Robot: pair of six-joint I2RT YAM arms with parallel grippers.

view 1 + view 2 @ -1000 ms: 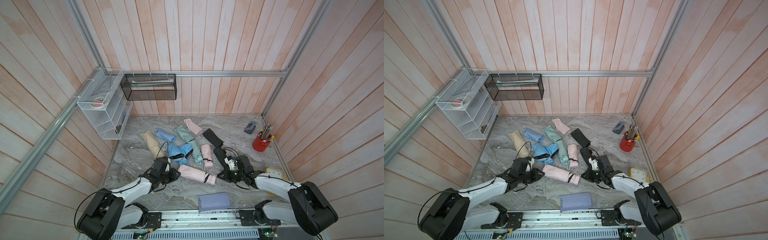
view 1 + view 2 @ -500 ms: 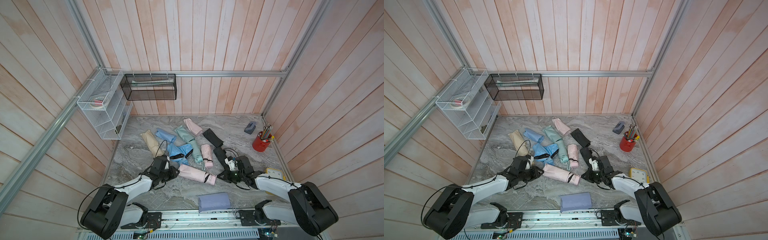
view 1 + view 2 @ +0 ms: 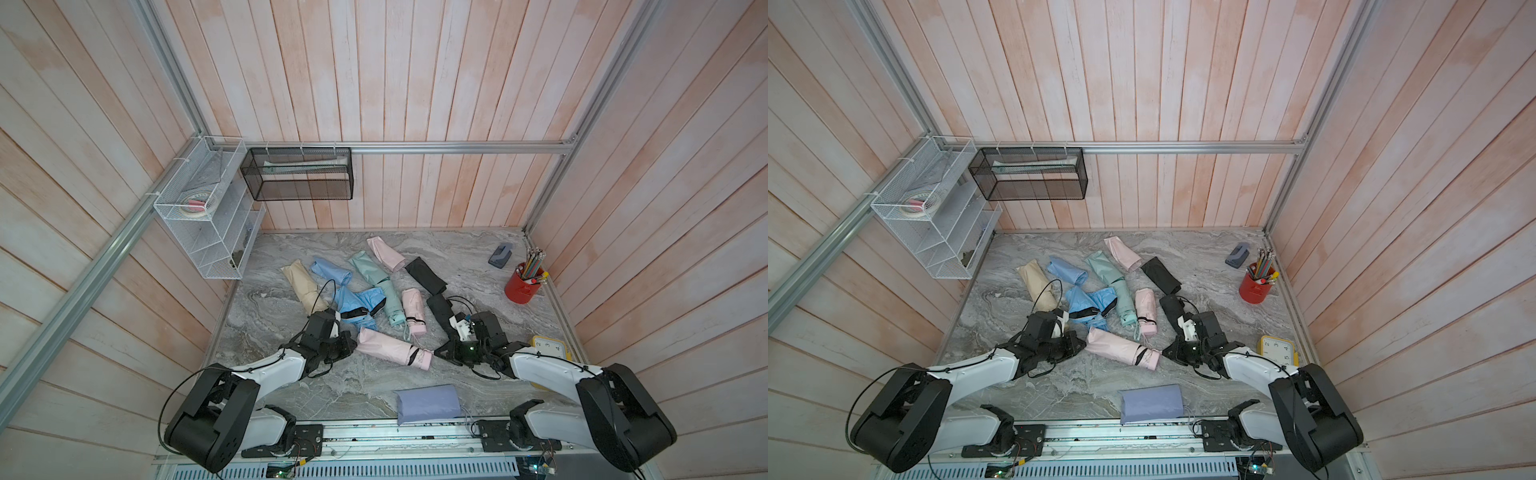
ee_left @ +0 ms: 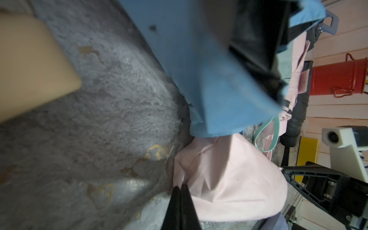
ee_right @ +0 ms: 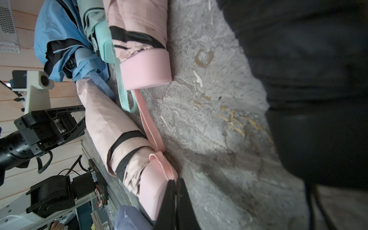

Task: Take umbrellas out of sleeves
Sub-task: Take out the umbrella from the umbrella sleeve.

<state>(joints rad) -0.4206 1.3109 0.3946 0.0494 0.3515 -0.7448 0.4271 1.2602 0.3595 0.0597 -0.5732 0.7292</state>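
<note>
Our left gripper [image 4: 180,189] is pinched shut on the bunched end of the pink sleeve [image 4: 229,179]. Our right gripper [image 5: 175,182] is clamped on the strap at the handle end of the pink umbrella [image 5: 135,165]. The umbrella lies between them on the marble table [image 3: 291,299], its far half sheathed, just beside the light blue umbrella [image 3: 359,305].

In both top views the left tool [image 3: 354,345] covers its own contact with the pink sleeve [image 3: 384,347]. The sleeve conceals how much of the pink umbrella [image 3: 419,358] lies inside. The left wrist view cuts that tool's pressed-together fingers [image 4: 175,205] at the edge, and the right wrist view does likewise with the right tool [image 5: 176,181]. At 10 o'clock on the surface [image 3: 478,266], the beige sleeve [image 3: 305,286] loses its near end behind the left arm [image 3: 286,365]. Black fabric [image 5: 318,99] in the right wrist view is blurred. At 4 o'clock the right arm [image 3: 540,368] covers part of the yellow clock [image 3: 548,347].
</note>
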